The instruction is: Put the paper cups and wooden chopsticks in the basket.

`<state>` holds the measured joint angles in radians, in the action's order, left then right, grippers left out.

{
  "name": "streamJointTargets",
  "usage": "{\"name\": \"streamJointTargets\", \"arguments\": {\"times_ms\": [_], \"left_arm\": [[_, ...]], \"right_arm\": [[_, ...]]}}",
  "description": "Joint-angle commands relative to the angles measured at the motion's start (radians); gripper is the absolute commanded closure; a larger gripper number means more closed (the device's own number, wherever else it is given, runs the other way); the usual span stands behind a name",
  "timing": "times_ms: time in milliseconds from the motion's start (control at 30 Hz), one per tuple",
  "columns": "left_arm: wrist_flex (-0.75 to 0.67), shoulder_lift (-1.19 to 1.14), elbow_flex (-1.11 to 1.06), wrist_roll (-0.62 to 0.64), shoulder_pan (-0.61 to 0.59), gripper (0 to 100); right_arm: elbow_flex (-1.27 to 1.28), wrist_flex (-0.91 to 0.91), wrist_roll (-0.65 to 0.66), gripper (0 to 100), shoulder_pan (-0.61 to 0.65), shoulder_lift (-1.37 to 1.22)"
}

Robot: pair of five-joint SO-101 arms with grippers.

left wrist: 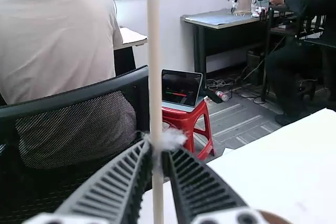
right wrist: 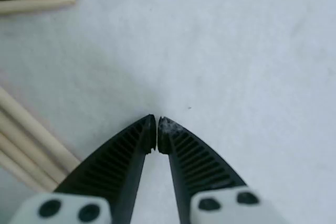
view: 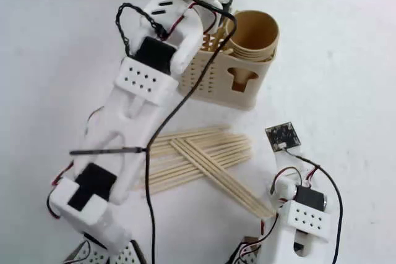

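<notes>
A cream perforated basket (view: 226,81) stands at the back of the table. Stacked paper cups (view: 255,36) sit in it beside several wooden chopsticks (view: 213,42). My left arm (view: 145,85) stretches over the basket's back corner. In the left wrist view my left gripper (left wrist: 156,148) is shut on one upright chopstick (left wrist: 154,51). A loose pile of chopsticks (view: 198,156) lies on the table in front of the basket. My right gripper (right wrist: 157,124) is shut on nothing and points down at bare table just beside that pile's chopstick ends (right wrist: 31,145).
The right arm (view: 300,214) sits at the front right, with its small camera board (view: 283,135) just right of the pile. A black cable (view: 161,134) hangs across the left arm. The white table (view: 346,91) lies bare to the right.
</notes>
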<state>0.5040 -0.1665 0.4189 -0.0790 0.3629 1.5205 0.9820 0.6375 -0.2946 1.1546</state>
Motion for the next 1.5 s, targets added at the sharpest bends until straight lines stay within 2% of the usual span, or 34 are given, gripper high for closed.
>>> {"name": "streamJointTargets", "arguments": {"times_ms": [0, 300, 433, 667, 767, 900, 1100, 1167, 1233, 1300, 1400, 1467], "left_arm": [[-0.025, 0.01, 0.044, 0.0, 0.005, 98], [-0.005, 0.01, 0.048, 0.0, -0.007, 97], [0.021, 0.01, 0.049, 0.0, -0.021, 88], [0.04, 0.013, 0.049, -0.003, -0.036, 90], [0.115, 0.07, 0.043, -0.002, -0.082, 90], [0.348, 0.179, 0.04, -0.006, -0.236, 90], [0.987, 0.199, 0.031, -0.003, -0.473, 90], [1.069, 0.143, -0.054, 0.017, -0.512, 90], [1.043, 0.079, -0.175, 0.106, -0.544, 90], [0.924, 0.015, -0.324, 0.192, -0.564, 88], [0.744, -0.051, -0.476, 0.206, -0.568, 86], [0.718, -0.056, -0.494, 0.21, -0.584, 85]], "right_arm": [[-0.003, -0.015, 0.006, 97.4, 0.001, 0.008], [-0.003, -0.015, 0.008, 97.8, 0.001, 0.008], [-0.003, -0.015, 0.008, 97.8, 0.001, 0.008], [-0.003, -0.015, 0.008, 97.8, 0.001, 0.008], [-0.003, -0.015, 0.008, 97.8, 0.001, 0.008], [-0.003, -0.015, 0.008, 97.5, 0.001, 0.008], [-0.003, -0.077, 0.006, 97.8, -0.004, 0.008], [-0.012, -0.065, 0.008, 97.4, 0.013, 0.01], [-0.06, -0.035, 0.026, 97.4, 0.042, 0.008], [-0.138, 0.038, 0.08, 97.4, 0.082, 0.005], [-0.336, 0.205, 0.091, 97.4, 0.159, -0.001], [-0.468, 0.334, 0.091, 97.4, 0.242, -0.002]]}}
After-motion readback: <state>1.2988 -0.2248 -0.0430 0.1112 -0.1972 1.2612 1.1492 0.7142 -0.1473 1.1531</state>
